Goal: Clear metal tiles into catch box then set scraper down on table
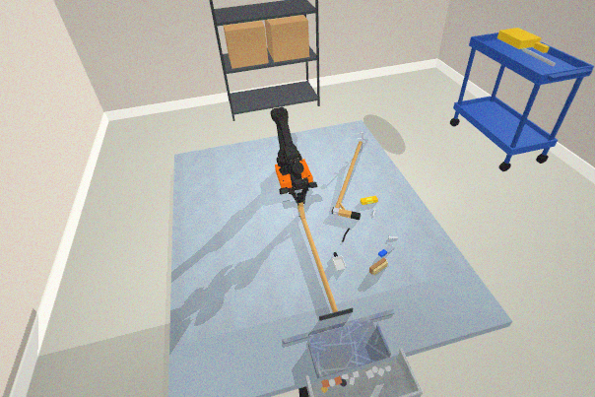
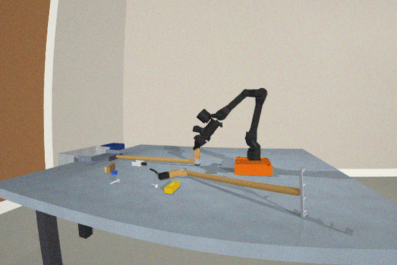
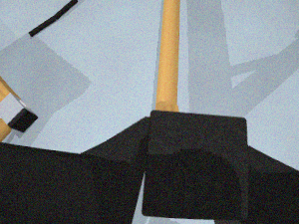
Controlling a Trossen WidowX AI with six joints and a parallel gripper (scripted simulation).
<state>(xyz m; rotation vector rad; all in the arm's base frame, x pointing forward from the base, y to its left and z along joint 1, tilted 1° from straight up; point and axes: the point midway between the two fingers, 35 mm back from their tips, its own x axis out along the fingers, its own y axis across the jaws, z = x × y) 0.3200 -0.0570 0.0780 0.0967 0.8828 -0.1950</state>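
Observation:
My gripper (image 1: 300, 202) (image 2: 196, 147) is shut on the upright wooden grip of the long scraper. The scraper's long handle (image 1: 317, 265) (image 2: 154, 158) (image 3: 168, 59) runs away from the arm to a dark wide blade (image 1: 336, 314). The blade is just on the arm's side of the steel bench plate (image 1: 335, 351); I cannot tell if it touches the table. No tile can be made out on the plate, which shows pale streaks. The catch box (image 1: 413, 377) at its far end holds several white, orange and dark tiles. The wrist view hides the fingertips.
A second wooden-handled tool (image 1: 350, 173) (image 2: 243, 183) with a toothed head lies beside the arm. A yellow piece (image 1: 368, 200) (image 2: 172, 188), a black strip (image 1: 346, 234), a white piece (image 1: 339, 262), a blue piece (image 1: 382, 253) and a wooden block (image 1: 378, 266) lie on the same side.

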